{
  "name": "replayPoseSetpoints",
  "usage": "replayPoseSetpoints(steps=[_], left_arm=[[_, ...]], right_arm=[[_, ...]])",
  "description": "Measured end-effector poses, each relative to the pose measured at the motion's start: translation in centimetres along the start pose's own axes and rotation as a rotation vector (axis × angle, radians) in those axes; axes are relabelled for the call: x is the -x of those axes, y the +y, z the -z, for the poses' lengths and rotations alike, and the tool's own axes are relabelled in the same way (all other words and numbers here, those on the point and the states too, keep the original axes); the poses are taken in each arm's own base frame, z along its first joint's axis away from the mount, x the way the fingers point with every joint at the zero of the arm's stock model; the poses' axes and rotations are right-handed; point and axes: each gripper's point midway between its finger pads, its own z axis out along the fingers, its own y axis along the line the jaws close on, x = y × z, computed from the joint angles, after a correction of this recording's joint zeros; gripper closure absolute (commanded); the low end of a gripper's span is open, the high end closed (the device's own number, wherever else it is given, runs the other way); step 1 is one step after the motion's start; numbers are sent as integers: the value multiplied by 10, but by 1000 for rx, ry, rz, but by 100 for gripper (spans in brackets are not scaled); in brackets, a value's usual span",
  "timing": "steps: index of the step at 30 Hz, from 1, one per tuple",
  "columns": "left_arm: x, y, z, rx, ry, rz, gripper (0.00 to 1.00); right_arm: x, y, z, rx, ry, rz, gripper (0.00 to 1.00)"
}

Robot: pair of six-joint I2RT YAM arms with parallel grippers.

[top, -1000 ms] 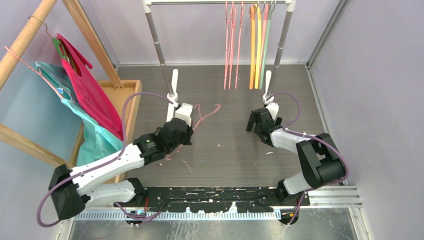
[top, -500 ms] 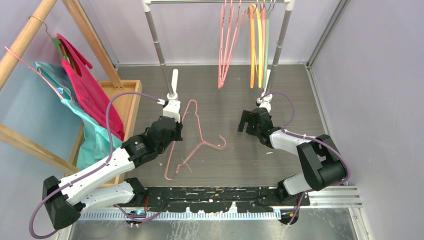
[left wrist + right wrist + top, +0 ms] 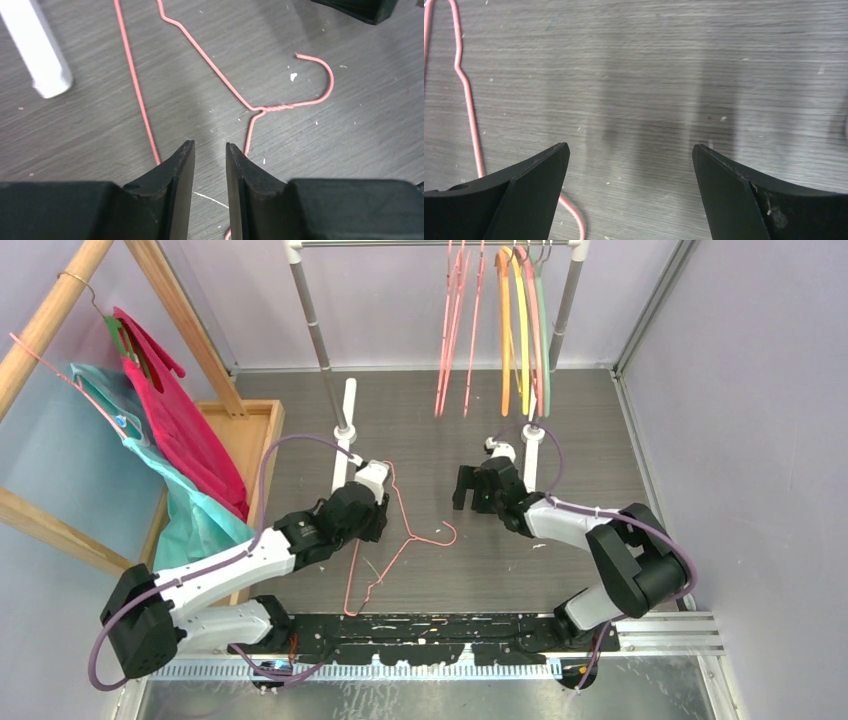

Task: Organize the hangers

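Between the two arms, on the dark wood-grain table (image 3: 590,440), one pink wire hanger (image 3: 410,538) lay flat with its hook turned to the right. It was well apart from the metal rail (image 3: 430,244) at the far edge. On that rail the hung hangers (image 3: 505,330) were already in place: several pink wire ones on the left, then orange, yellow, pink and grey-green ones on the right.

1. Tool state, left. The left gripper (image 3: 209,147) stood over the fallen hanger, with its jaws a narrow slot apart. Table, a bit of pink wire and a thin pale strand showed in the slot. One wire ran just beside each finger, and the twisted neck (image 3: 272,107) lay close ahead. Nothing was gripped.

2. Tool state, right. The right gripper (image 3: 629,147) sat low over the table to the right of the hanger, with its jaws spread fully wide and nothing between them. A length of pink wire crossed the left edge of its wrist view.

3. Step in hand. You appeared to be at the pickup of the last loose hanger, before the hanging step.

4. Next move. You would probably need to shift one gripper sideways until a single wire, ideally at the neck, lay between the pads, then close and lift. Thin wire lying flat on a hard surface tends to slide away from the fingers, so contact should be confirmed before raising.
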Motion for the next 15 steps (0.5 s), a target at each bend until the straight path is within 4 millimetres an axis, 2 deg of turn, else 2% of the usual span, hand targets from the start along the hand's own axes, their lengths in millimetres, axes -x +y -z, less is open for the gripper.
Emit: replayPoseSetpoints(steps=[9, 15], left_arm=[[-39, -36, -14, -128, 88, -51, 64], [-58, -44, -25, -146, 130, -60, 64]], right_arm=[[-21, 43, 10, 27, 39, 121, 6], [-29, 38, 23, -12, 61, 159, 7]])
